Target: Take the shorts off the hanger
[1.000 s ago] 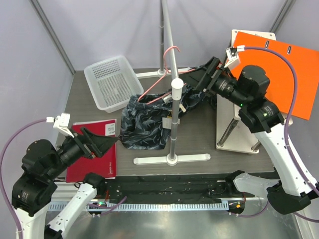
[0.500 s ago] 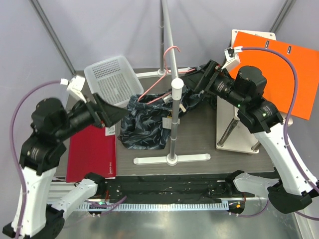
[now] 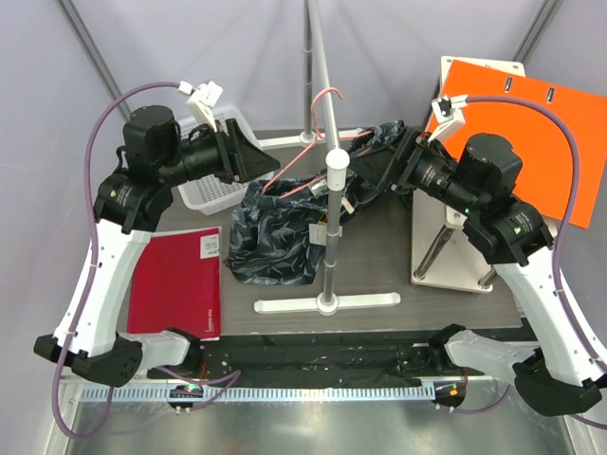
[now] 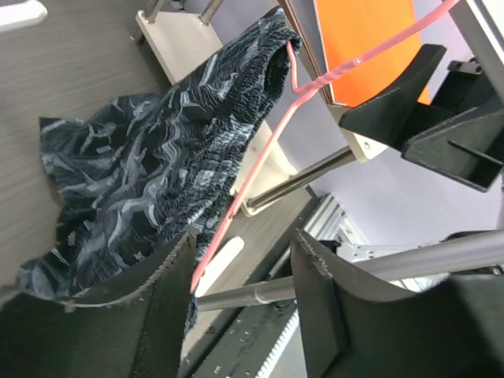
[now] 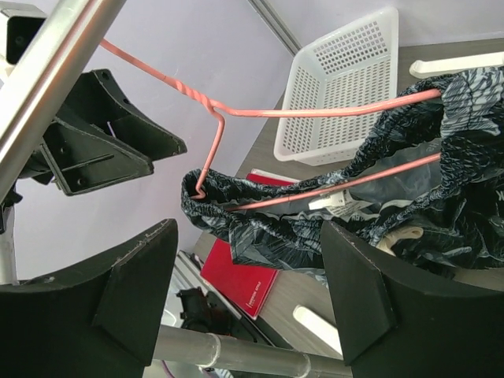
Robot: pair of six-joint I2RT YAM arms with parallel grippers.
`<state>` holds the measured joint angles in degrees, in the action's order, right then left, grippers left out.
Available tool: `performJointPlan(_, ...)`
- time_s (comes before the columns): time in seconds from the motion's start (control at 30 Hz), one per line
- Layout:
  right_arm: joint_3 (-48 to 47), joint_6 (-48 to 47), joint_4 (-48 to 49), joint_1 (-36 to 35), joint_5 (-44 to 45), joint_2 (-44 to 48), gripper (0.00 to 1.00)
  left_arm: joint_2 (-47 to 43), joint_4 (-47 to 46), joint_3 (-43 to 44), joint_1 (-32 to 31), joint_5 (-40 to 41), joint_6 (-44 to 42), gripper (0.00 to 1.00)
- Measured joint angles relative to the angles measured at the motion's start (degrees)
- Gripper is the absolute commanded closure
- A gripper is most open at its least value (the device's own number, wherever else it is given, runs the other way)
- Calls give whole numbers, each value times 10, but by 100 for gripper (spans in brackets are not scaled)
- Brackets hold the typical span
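A white perforated plastic basket is seen just behind and under the left gripper and is partly hidden by it. A dark red rectangular notebook is laid flat well apart from that gripper, towards the near table edge. A grey metal rail pole with a white cap is stood between the left gripper and the right gripper. Behind the right gripper, a flat orange board is propped on a pale wooden stand. Everything is borne by a dark grey wood-grain table.
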<state>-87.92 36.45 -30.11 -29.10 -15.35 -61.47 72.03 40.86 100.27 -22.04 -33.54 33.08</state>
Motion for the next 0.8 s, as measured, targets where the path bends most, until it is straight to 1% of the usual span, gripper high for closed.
performJointPlan(0.17, 6, -4, -3, 0, -2, 5, 22, 2, -15, -5, -26, 10, -54, 51)
performJointPlan(0.23, 13, -4, -3, 0, -2, 10, 21, 3, -24, -9, -37, 7, -69, 49)
performJointPlan(0.4, 18, -4, -4, 0, -3, 19, 21, 18, -42, -17, -61, 8, -87, 48)
performJointPlan(0.53, 27, -4, -4, 0, -3, 34, 21, 37, -52, -21, -67, 12, -90, 49)
performJointPlan(0.67, 32, -4, -4, 0, -3, 46, 21, 50, -61, -25, -67, 16, -86, 53)
performJointPlan(0.8, 43, -4, -3, 0, -4, 52, 21, 55, -78, -32, -67, 16, -76, 66)
